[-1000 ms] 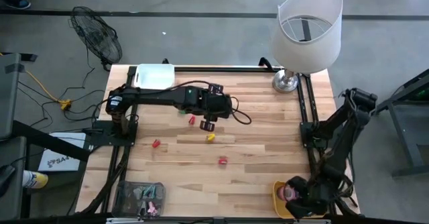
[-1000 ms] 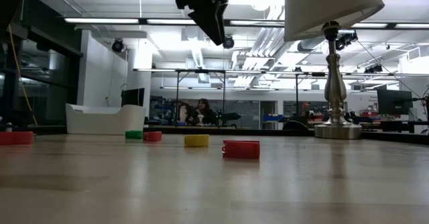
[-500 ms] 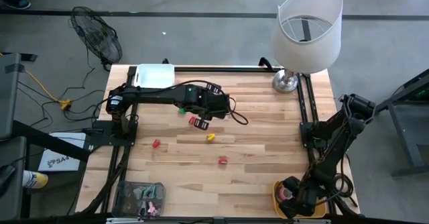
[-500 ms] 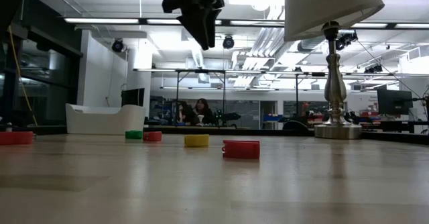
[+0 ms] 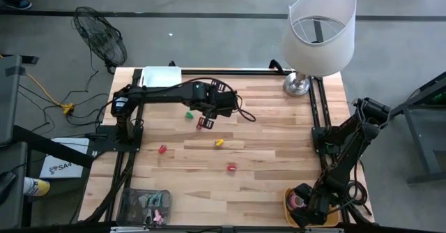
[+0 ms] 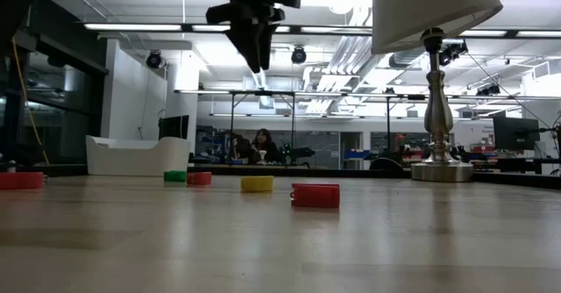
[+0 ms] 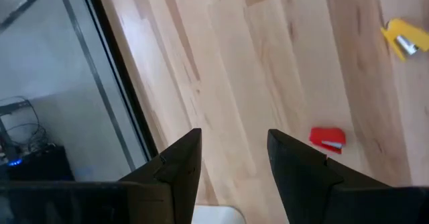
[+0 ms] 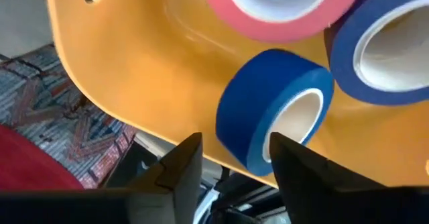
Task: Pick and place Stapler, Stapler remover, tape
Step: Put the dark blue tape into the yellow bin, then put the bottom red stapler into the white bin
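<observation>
Small staplers lie scattered mid-tabletop: a red one [image 5: 202, 124] directly below the left hand [image 5: 207, 116], a green one [image 5: 188, 114] just beside it, a yellow one [image 5: 219, 143] nearer the front, another red [image 5: 231, 167] beyond that, and a third red [image 5: 162, 149] toward the left edge. The left hand hangs above the wood with fingers [image 7: 179, 162] spread and empty. Bare tabletop [image 5: 279, 149] stretches wide to its right. A white tray [image 5: 159, 78] sits at the back-left edge, a lamp [image 5: 319, 31] at the back-right corner. At the front-right corner, the right hand [image 8: 231, 160] (spread, gripping nothing) points into a yellow bin [image 8: 134, 70] holding blue tape [image 8: 275, 106] and pink tape [image 8: 281, 6]. A clear box of small items [image 5: 145, 206] rests at the front-left edge.
</observation>
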{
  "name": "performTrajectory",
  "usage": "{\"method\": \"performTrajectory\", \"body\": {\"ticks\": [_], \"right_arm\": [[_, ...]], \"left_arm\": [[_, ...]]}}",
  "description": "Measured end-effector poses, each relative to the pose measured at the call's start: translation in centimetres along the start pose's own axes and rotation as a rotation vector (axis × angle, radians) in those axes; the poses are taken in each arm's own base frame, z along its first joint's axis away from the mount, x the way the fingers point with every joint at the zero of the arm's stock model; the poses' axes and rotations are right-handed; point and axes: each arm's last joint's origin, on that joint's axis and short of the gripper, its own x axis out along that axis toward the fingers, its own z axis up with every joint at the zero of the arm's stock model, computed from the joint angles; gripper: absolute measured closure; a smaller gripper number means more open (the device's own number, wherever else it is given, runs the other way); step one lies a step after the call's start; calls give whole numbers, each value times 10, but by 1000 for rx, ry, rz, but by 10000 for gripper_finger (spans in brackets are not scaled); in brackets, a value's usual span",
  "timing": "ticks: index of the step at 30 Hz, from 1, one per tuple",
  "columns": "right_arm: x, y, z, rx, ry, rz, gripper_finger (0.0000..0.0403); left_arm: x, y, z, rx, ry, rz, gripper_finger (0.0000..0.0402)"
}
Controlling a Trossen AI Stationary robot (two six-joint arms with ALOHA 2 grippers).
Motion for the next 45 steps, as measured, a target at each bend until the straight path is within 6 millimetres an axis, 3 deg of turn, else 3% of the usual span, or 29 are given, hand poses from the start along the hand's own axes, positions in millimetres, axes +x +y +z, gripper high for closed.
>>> {"method": "performTrajectory", "body": {"ticks": [6, 21, 30, 38, 45], "right_arm": [[-4, 0, -2, -13, 18, 9, 218], [-14, -1, -1, -90, 10, 26, 217], [-57, -9, 8, -133, -186, 136, 217], [-101, -32, 33, -214, -350, 52, 217], [-139, -53, 58, -424, -582, -44, 217]], "left_arm": [[3, 5, -5, -6, 22, -8, 236], [4, 5, -9, 31, 58, -33, 236], [14, -4, -13, 51, 82, -115, 236], [48, -27, -15, 3, 61, -279, 236], [64, -51, -8, -58, -73, -511, 236]]}}
